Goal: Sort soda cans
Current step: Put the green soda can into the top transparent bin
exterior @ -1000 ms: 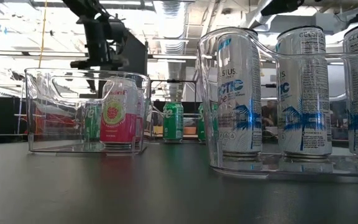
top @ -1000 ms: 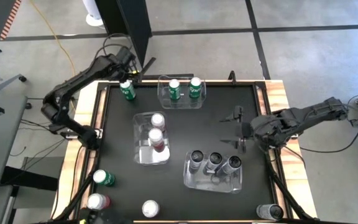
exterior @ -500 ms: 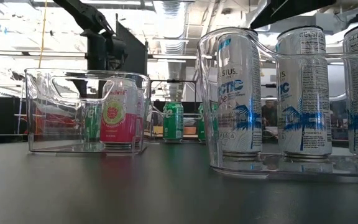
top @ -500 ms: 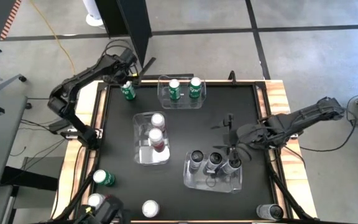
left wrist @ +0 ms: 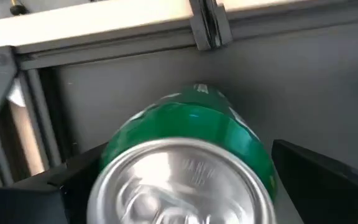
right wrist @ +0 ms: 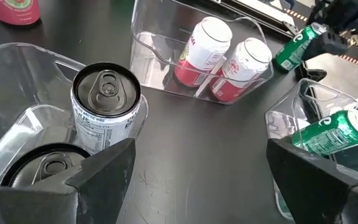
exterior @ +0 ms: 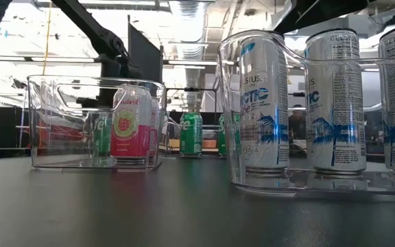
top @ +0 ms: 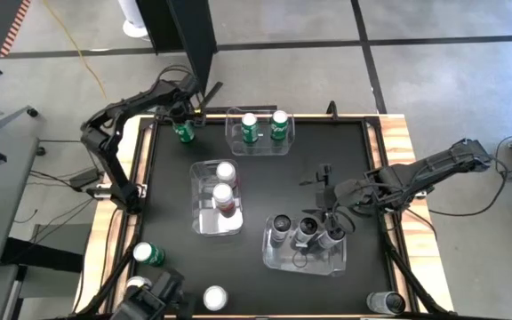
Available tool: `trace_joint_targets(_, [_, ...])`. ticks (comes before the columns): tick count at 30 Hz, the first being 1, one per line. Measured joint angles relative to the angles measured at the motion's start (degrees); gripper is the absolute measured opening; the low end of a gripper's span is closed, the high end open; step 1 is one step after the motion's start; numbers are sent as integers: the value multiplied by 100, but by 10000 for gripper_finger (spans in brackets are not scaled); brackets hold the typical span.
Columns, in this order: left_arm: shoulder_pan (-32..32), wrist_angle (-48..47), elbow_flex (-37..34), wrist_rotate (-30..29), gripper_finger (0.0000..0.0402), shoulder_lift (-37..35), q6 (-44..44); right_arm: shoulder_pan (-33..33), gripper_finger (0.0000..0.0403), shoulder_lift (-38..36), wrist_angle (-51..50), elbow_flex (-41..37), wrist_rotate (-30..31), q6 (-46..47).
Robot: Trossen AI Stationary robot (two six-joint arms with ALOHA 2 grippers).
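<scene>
Left gripper: open around a green can (top: 184,132), a dark finger on each side of it in the left wrist view, at the table's far left corner just beside the bin of green cans
Can between the fingers: green can (left wrist: 188,155), upright, silver top toward the wrist camera
Right gripper (top: 332,203): fingers spread wide and empty, above the near-right bin (top: 305,258) that holds three white-and-blue cans (top: 307,230)
Far bin (top: 260,142): two green cans (top: 279,124) standing inside
Middle bin (top: 216,222): two red-pink cans (top: 223,197) upright inside; the low view shows the nearer pink can (exterior: 129,130) through the clear wall
Loose cans: a green can (top: 147,254) near the left edge, a silver-topped can (top: 215,298) at the near edge, a dark-topped can (top: 383,303) at the near right corner
Table (top: 345,160): black top with a wooden rim
</scene>
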Motion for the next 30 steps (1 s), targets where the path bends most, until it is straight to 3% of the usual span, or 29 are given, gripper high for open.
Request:
trace_joint_targets(7, [16,169,-74,114,381,158,157,-2,379,-2,2,0,0,9])
trace_joint_targets(13, [18,195,-70,170,298,158,176,-2,379,-2,54,0,0,22])
trace_joint_targets(23, [-66,-7,-42,253,297,95,529,-3,379,-4,98,0,0,153])
trace_joint_targets(30, [-270,-284,304,227,297,-443,722,-13,379,-4,116,0,1,262])
